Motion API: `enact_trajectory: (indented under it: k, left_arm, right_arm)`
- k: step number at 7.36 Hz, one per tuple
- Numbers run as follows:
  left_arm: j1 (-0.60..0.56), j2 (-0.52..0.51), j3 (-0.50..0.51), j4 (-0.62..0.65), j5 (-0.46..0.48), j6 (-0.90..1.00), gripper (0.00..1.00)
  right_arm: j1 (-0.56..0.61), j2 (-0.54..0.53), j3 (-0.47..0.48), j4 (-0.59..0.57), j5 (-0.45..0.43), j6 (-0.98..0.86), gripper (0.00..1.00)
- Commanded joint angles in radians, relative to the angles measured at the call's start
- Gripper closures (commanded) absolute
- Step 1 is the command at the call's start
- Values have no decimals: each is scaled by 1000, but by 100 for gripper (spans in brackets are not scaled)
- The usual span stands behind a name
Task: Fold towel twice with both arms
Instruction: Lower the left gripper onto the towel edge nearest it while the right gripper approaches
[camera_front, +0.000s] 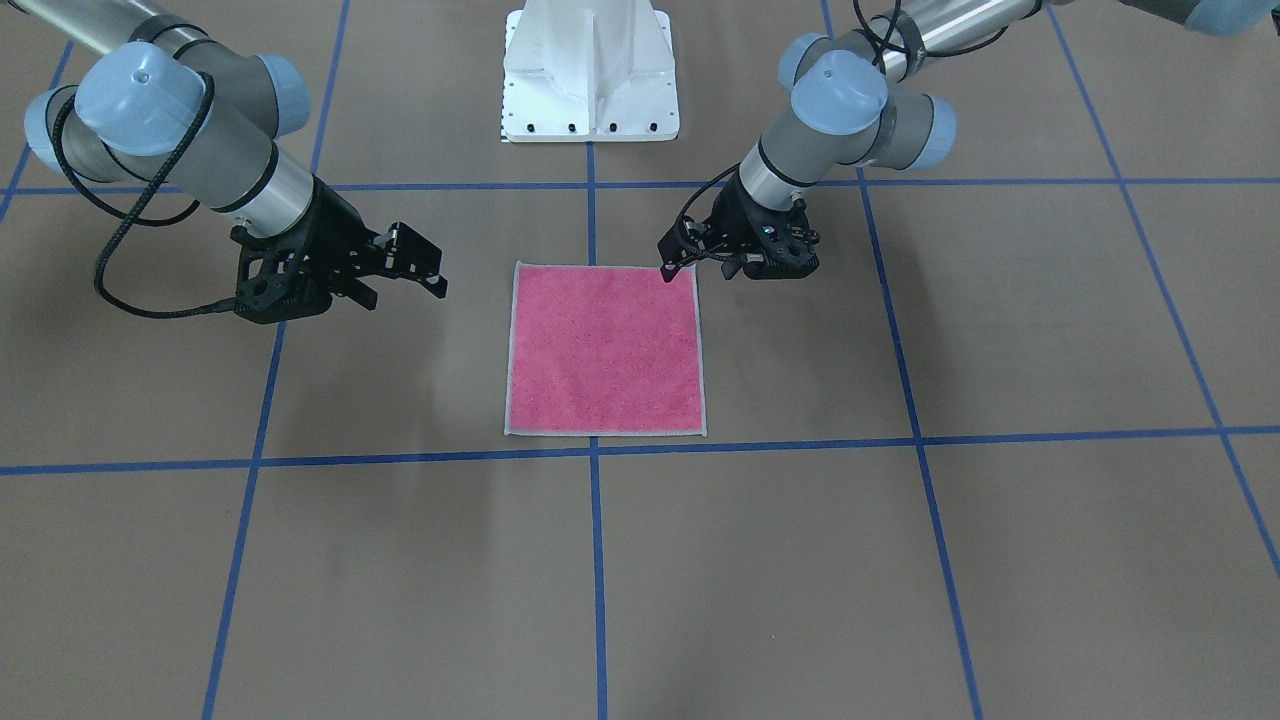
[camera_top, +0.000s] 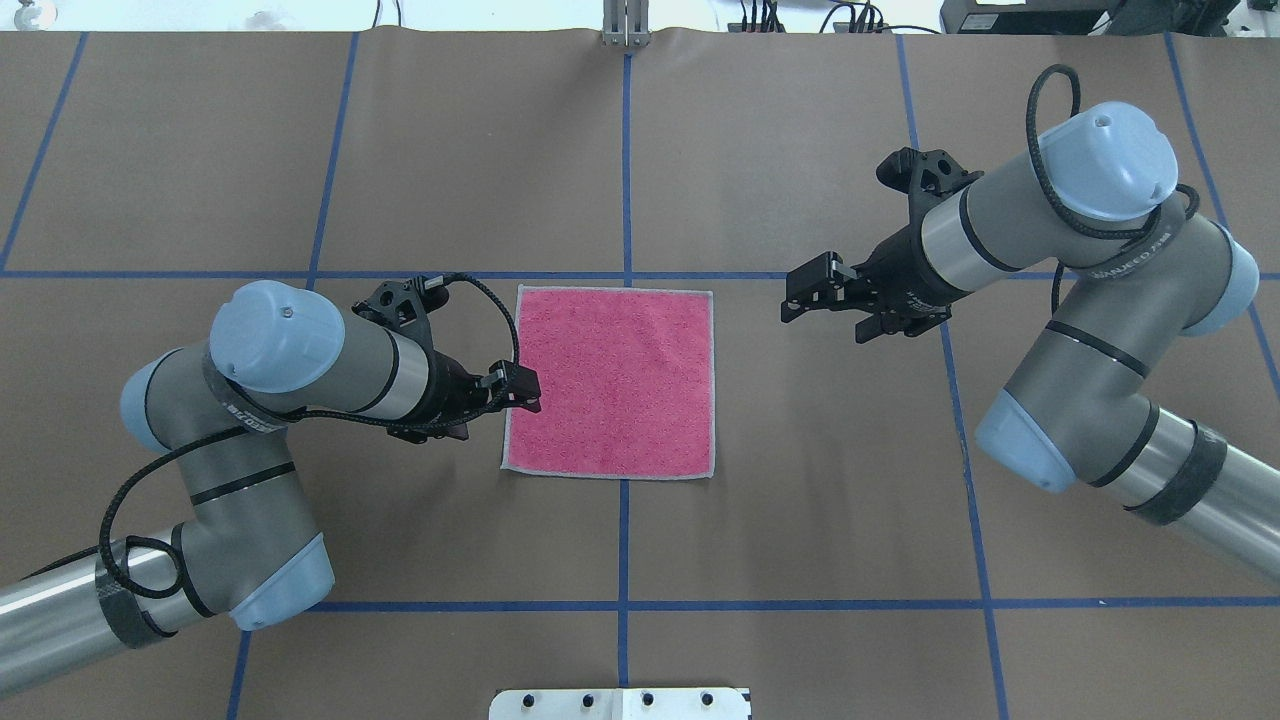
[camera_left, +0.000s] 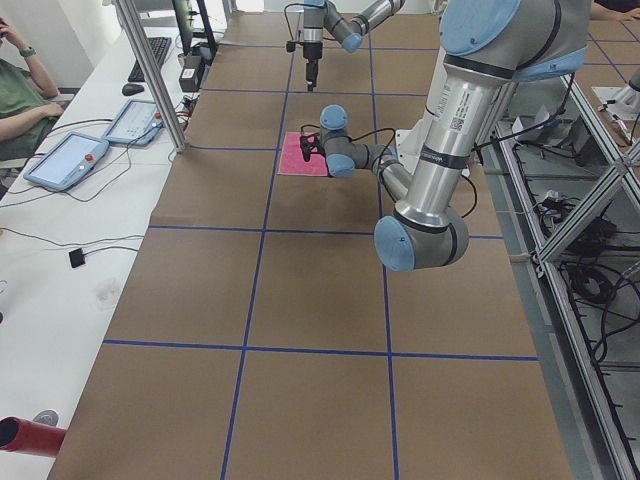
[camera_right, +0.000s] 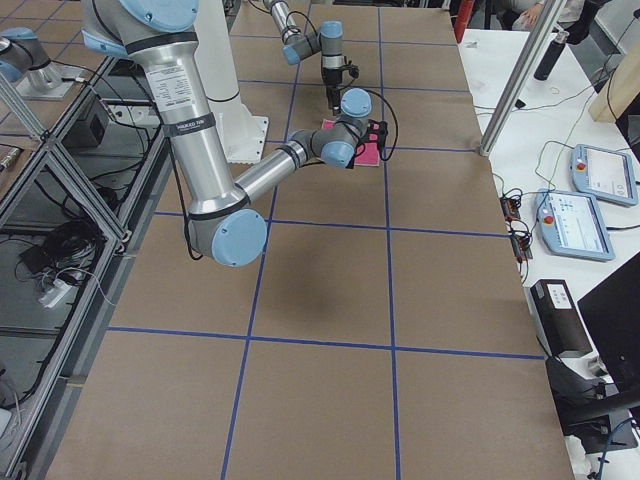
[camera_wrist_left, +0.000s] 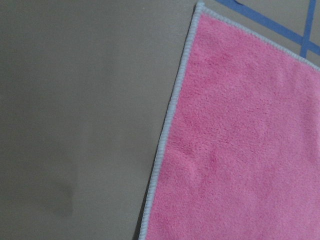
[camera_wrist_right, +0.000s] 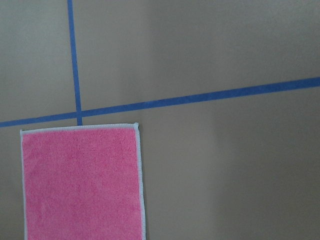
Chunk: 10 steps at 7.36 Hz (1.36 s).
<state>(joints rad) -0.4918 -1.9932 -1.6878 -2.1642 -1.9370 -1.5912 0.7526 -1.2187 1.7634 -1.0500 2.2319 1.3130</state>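
Observation:
The towel (camera_front: 605, 350) lies flat and unfolded on the brown table, pink face up, with its light grey border showing on all sides. My left gripper (camera_top: 522, 390) hovers at the towel's (camera_top: 615, 385) left edge, near the corner closest to the robot. Its jaws look open with nothing between them. The left wrist view shows that edge of the towel (camera_wrist_left: 240, 140) from close above. My right gripper (camera_top: 803, 295) is open and stands apart from the towel, a short way off its far right corner. It also shows in the front view (camera_front: 425, 268). The right wrist view shows that corner of the towel (camera_wrist_right: 80, 185).
Blue tape lines (camera_top: 625, 150) divide the brown table into squares. The white pedestal base (camera_front: 590, 80) stands at the robot's side of the table. A person (camera_left: 20, 90) sits at a side desk with tablets (camera_left: 65, 160), off the table.

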Motion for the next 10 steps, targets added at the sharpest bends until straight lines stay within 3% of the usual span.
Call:
enact_trajectory:
  k: [1,10]
  left_arm:
    - [15,-4,5,1,7,-1,9]
    - [33,-6,28,0,7,0,37]
  right_arm:
    - [-15,1,-4,13,0,2,1]
    - [-18,2,-9,13,2,-6,1]
